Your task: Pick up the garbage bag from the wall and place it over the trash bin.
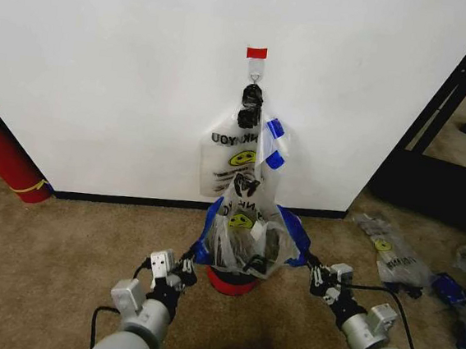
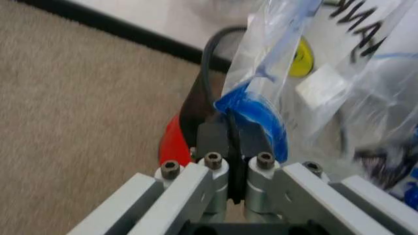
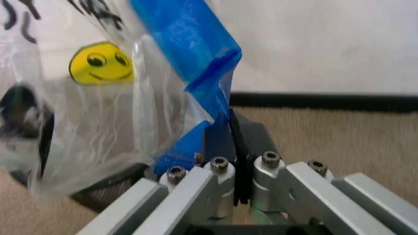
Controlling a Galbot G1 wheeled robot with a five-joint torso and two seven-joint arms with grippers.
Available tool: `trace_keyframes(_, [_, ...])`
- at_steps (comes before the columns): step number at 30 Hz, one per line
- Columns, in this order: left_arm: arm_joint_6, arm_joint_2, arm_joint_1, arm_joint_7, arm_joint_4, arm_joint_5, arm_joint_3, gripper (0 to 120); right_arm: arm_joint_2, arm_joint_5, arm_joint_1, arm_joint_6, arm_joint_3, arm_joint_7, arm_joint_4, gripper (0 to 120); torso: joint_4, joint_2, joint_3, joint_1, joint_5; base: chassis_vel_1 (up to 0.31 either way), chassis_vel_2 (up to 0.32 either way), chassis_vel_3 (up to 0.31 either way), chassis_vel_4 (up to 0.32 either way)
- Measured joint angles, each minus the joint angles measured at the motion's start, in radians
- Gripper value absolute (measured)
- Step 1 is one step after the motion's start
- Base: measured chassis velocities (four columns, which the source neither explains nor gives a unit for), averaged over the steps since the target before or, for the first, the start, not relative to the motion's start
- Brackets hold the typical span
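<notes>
Garbage bag (image 1: 248, 230), thin, limp and likely slippery, hangs spread over the trash bin (image 1: 231, 283), left gripper (image 1: 189, 263) and right gripper (image 1: 312, 274) each pinching a blue rim patch, the sensible hold.

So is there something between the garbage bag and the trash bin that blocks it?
Nothing visible blocks it. The left gripper and right gripper each pinch a blue rim patch of the garbage bag, which hangs spread directly above the trash bin. Another bag hangs behind, on the wall.
</notes>
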Motion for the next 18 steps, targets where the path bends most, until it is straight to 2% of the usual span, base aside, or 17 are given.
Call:
trace_keyframes(6, [0.047,0.035,0.007,-0.036,-0.020,-0.034,-0.002,0,-0.022,0.071,-0.031,-0.128,0.015,0.076,0.059,0,-0.0003,0.000,0.000,0.000,-0.0003,0.000,0.000,0.000,0.000])
trace_keyframes(8, [0.058,0.046,0.005,-0.040,-0.020,-0.044,-0.005,0,-0.026,0.077,-0.025,-0.142,0.015,0.081,0.056,0,-0.0004,0.000,0.000,0.000,-0.0002,0.000,0.000,0.000,0.000])
trace_keyframes(18, [0.136,0.124,-0.035,-0.085,-0.032,-0.135,-0.028,0,-0.043,0.195,0.136,-0.265,-0.037,0.153,-0.009,0,-0.0002,0.000,0.000,0.000,-0.0001,0.000,0.000,0.000,0.000])
